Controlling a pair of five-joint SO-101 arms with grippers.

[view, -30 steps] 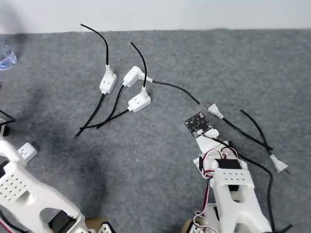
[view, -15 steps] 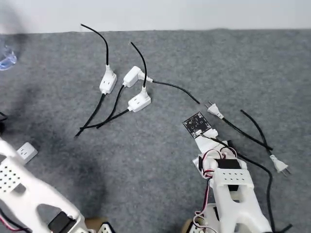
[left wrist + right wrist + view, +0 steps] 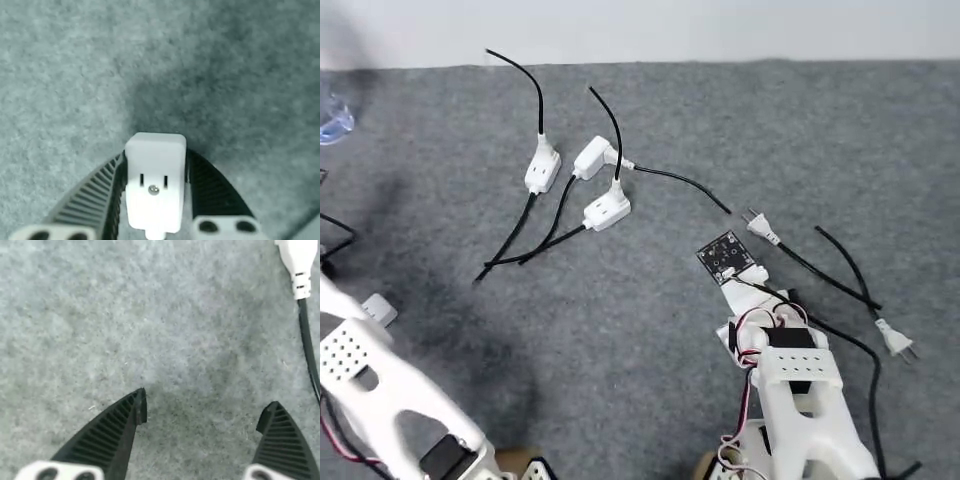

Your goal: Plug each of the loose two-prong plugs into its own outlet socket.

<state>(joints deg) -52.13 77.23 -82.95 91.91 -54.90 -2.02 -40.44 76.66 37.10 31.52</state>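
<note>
A grey carpet (image 3: 650, 320) covers the table. The left arm (image 3: 380, 400) sits at the near left, its left gripper (image 3: 155, 160) clamped on both sides of a white outlet socket (image 3: 155, 175) on the carpet. The right arm (image 3: 800, 390) stands near right, with the right gripper (image 3: 205, 412) spread wide and holding nothing. Three white sockets (image 3: 592, 157) with black cords cluster far left of centre. Two loose plugs lie right: one (image 3: 760, 228) just beyond the right arm, another (image 3: 893, 340) nearer the right edge.
</note>
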